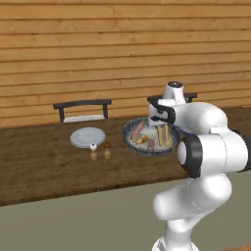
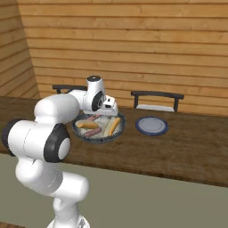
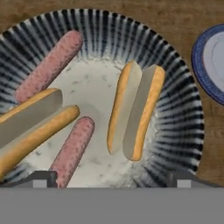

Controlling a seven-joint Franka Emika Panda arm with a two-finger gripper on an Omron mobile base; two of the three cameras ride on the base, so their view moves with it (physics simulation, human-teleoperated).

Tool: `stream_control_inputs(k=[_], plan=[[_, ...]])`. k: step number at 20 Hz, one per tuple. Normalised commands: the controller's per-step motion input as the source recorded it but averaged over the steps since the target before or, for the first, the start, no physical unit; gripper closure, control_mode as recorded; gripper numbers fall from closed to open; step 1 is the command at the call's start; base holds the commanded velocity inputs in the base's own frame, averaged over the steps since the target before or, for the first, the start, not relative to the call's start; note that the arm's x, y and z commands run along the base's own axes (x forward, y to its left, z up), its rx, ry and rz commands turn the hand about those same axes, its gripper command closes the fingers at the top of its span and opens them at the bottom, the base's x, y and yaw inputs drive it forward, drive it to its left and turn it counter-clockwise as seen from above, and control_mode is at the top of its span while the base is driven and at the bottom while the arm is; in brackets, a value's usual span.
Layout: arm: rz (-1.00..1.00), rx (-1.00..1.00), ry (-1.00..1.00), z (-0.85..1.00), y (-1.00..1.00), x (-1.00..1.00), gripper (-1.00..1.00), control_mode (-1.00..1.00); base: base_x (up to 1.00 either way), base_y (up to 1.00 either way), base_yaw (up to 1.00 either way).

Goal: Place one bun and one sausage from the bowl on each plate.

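The large bowl (image 3: pixel 179 74) with the striped dark rim sits on the wooden table, also seen in the left base view (image 1: pixel 128 136) and the right base view (image 2: pixel 81 132). In it lie a split bun (image 3: pixel 135 111), a second bun (image 3: pixel 30 127) at the left, one sausage (image 3: pixel 50 65) by the far rim and another sausage (image 3: pixel 72 151) near my fingers. My gripper (image 3: pixel 113 179) hangs open just above the bowl, nothing between its tips (image 1: pixel 160 119) (image 2: pixel 110 110). The plain grey plate (image 1: pixel 87 137) lies left of the bowl. The blue-rimmed plate (image 2: pixel 152 125) (image 3: pixel 210 61) lies right of it.
Two small shakers (image 1: pixel 93 153) (image 1: pixel 107 150) stand in front of the grey plate. A dark chair (image 1: pixel 82 109) stands behind the table at the left and another chair (image 2: pixel 156 99) behind the blue-rimmed plate. A wooden plank wall closes the back.
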Motion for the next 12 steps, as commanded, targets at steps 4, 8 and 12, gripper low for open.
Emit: stream_control_inputs(k=[4, 8, 12], plan=[[-0.01, 0.00, 0.04, -0.37, -0.28, 0.31, -1.00, -1.00, 0.00, 0.00, 0.00], [0.00, 0.00, 0.05, -0.26, 0.00, 0.10, -1.00, -1.00, 0.00, 0.00, 0.00], [0.00, -0.01, 0.01, -0.30, 0.00, 0.16, -1.00, -1.00, 0.00, 0.00, 0.00]])
